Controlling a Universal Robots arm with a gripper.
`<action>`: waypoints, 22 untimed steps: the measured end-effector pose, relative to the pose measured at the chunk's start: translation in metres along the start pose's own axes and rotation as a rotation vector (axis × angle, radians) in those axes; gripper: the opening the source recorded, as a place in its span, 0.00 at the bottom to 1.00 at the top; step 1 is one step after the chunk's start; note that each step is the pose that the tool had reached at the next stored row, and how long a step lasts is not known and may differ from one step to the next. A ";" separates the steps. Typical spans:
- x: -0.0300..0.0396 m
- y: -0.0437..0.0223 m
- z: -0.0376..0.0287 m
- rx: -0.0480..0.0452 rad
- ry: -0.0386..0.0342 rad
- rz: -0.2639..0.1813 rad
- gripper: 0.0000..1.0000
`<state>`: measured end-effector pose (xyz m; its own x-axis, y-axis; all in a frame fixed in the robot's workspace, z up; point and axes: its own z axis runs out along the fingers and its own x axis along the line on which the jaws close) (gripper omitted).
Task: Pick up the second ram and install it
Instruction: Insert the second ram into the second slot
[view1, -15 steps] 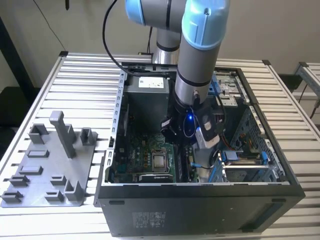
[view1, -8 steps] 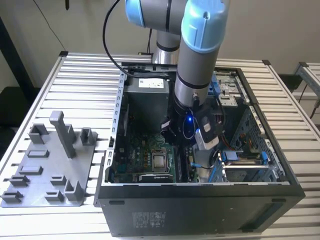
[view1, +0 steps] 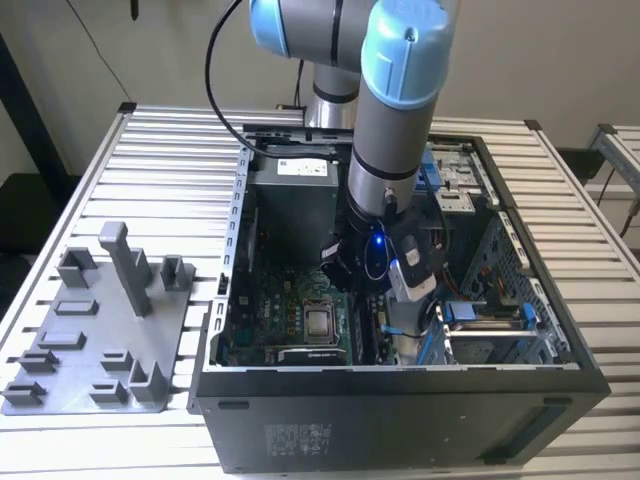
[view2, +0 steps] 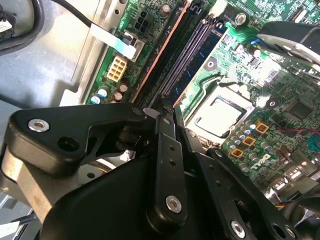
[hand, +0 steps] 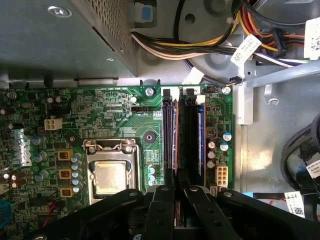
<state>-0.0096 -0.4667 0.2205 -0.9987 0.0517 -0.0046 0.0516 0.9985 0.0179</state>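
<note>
Ext. view: grey-and-blue robot arm (view1: 385, 120) reaches down into open black desktop PC case (view1: 400, 420), which lies on its side on a slatted white metal table (view1: 170, 170). Black two-finger claw (view1: 362, 290) is low inside the case, over the green motherboard (view1: 285, 315), just to the ext. view's right of the silver square CPU (view1: 320, 322). Grey plastic parts fixture (view1: 95, 350) sits on the table to the ext. view's left of the case, well apart from the claw.

First wrist view: claw (hand: 176, 192) has fingers (hand: 161, 210) nearly together, narrow gap only, lined up with the black memory slots (hand: 182, 135). Between the fingers sits a thin dark strip seen edge-on w/ coppery edge, the second ram (hand: 177, 210), running on toward the slots. Claw reads as clenched on it. Strip looks down at slot level; can't tell whether it is fully seated or whether the slot end latches are closed. CPU (hand: 109, 177) lies beside the slots, apart from the fingers. Yellow/orange/black power cable bundle (hand: 190, 47) runs past the far end of the slots.

Second wrist view: claw (view2: 167, 112) fingertips meet at a point just over the long dark slots (view2: 182, 62), pads pressed close. Ram itself hard to separate from the slot here. CPU (view2: 220, 115) just beside the fingertips, not touched.
</note>
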 end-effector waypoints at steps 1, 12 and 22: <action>0.0000 0.0000 0.0000 0.0000 0.0000 -0.001 0.14; 0.0000 0.0001 -0.0003 0.0016 -0.0136 -0.028 0.14; 0.0003 0.0006 0.0000 0.0054 -0.0194 -0.033 0.14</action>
<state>-0.0099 -0.4661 0.2206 -0.9995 0.0192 -0.0245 0.0189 0.9997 0.0121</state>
